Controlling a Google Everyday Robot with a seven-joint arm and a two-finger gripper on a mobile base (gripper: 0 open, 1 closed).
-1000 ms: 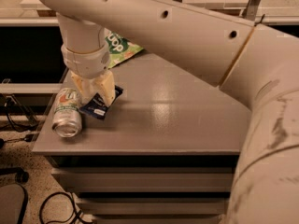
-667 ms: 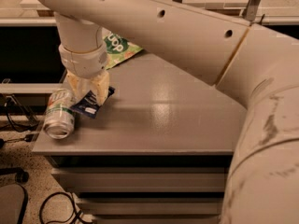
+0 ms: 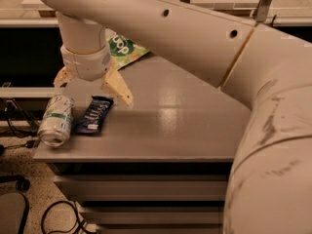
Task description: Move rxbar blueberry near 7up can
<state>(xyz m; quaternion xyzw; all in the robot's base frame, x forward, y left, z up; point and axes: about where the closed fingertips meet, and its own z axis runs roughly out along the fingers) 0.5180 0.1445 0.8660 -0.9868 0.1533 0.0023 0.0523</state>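
The rxbar blueberry, a flat dark navy bar with white lettering, lies on the grey table near its front left corner. The 7up can, silver with green marks, lies on its side just left of the bar, almost touching it. My gripper hangs just above and behind both, open and empty, with one cream finger to the right of the bar and the other to the left above the can.
A green chip bag lies at the table's back left, partly behind my arm. The can lies close to the table's left edge. Cables and a chair base sit on the floor at lower left.
The gripper has opened, let go of the rxbar and lifted. The bar now lies flat next to the can, which has shifted a little to the left.
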